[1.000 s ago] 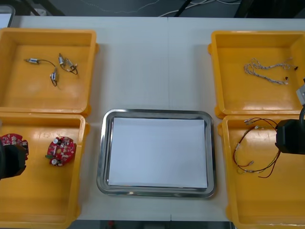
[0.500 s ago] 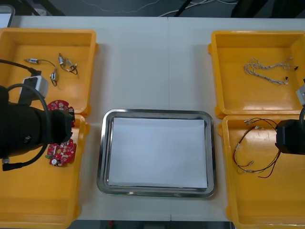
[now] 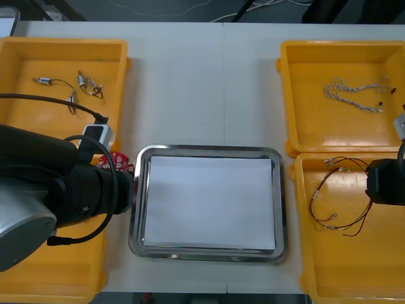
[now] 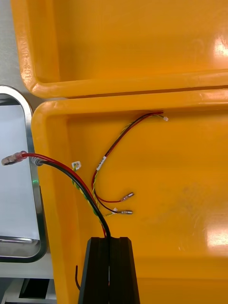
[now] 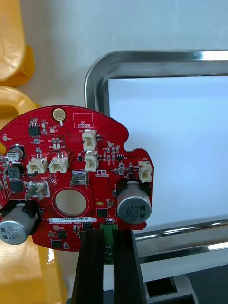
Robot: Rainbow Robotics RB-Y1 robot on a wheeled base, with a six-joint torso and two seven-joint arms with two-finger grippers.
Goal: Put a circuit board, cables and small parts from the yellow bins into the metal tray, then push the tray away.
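Front view: the left claw (image 3: 121,172) is seen at the left rim of the metal tray (image 3: 209,151); a second ago that arm was low at the picture's left edge, over the near left yellow bin (image 3: 57,278).
Left claw state: clenched on the edge of a round red circuit board (image 5: 71,180).
Board position: lifted clear of the bin and carried across. It is held in the air at the tray's left rim, not yet over the white lining, and is not yet set down.
Right claw (image 4: 110,240): unmoved over the near right yellow bin (image 4: 180,190). The fingers are pressed together, and a red and black cable (image 4: 61,166) runs into the seam, judged pinched.
Meaning: the board's pick is judged done. It should be carried further inward before it is released.
Outstanding: cables, small parts, the push across the desk (image 3: 202,82).
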